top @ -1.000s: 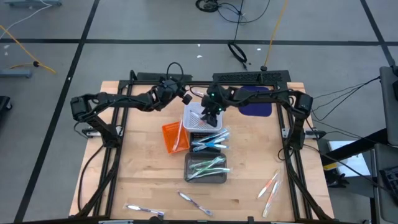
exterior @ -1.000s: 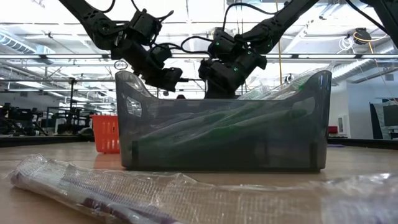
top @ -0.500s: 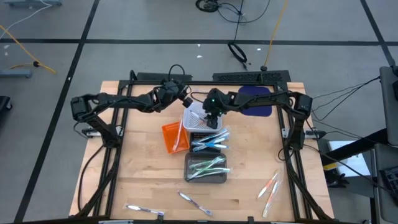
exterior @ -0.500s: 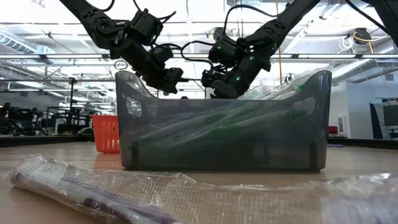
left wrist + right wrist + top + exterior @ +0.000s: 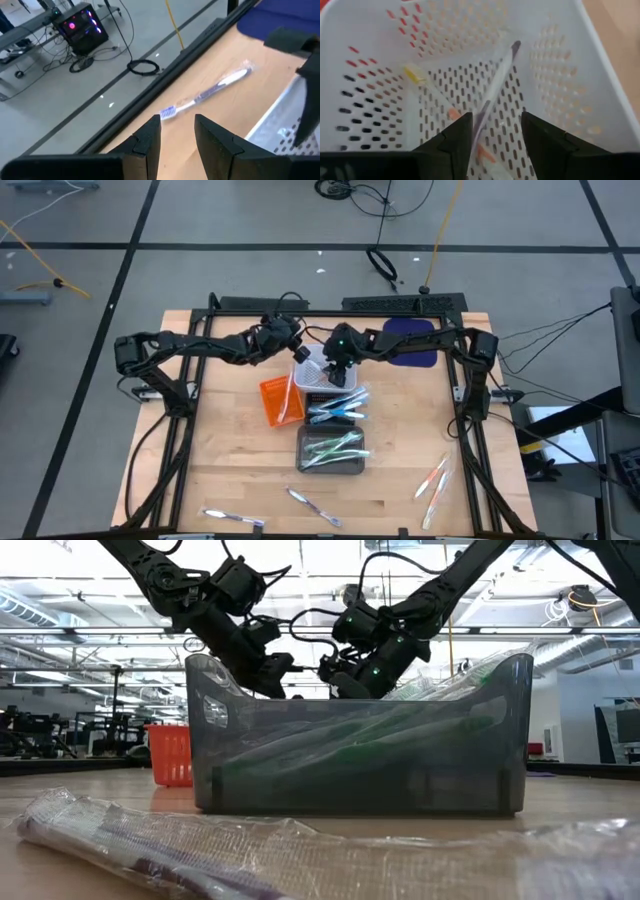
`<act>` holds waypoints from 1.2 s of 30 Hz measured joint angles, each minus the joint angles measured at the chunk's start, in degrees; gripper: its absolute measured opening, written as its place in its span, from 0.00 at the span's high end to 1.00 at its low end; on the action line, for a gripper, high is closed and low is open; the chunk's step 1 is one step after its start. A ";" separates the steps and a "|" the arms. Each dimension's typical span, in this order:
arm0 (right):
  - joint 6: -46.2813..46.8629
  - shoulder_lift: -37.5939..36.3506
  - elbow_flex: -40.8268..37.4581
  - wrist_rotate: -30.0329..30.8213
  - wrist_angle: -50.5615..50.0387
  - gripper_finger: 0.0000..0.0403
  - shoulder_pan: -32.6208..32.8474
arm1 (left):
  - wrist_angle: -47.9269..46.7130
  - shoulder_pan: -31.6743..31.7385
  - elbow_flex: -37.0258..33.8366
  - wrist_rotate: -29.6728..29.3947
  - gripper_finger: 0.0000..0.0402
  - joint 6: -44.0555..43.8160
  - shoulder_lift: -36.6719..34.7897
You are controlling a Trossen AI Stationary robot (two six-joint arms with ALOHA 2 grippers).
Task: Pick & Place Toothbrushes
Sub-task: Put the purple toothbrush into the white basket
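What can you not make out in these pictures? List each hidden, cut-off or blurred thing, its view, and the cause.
- Grey bin, low view: tinted wall blurs the toothbrushes inside; no count possible.
- White basket, right wrist view: the right claw hides part of its floor, and the frame cuts off its rim.
- White basket, high view: both claws overhang it.
- Wrapped toothbrush, low view: blurred.

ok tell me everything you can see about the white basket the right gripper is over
The white basket looks like plastic, its floor and sloping walls perforated with rows of small slots. It stands upright near the table's back edge, beside an orange basket. Inside lie wrapped toothbrushes, one pale with a dark tip running slantwise, another with yellow and orange accents. The right gripper hangs open over it, holding nothing; whether anything touches the basket's outside cannot be told.
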 joint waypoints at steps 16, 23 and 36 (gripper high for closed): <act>-0.31 -1.52 -0.04 0.00 -0.64 0.68 0.83 | -1.22 -0.05 0.00 0.02 0.70 -1.51 0.00; 1.22 -1.77 0.26 -0.10 -0.53 0.67 1.66 | -1.24 -0.04 0.00 0.03 0.70 -1.31 0.00; 1.60 -1.90 0.39 0.21 0.11 0.62 1.77 | -1.18 -0.05 0.00 0.07 0.70 -2.39 0.00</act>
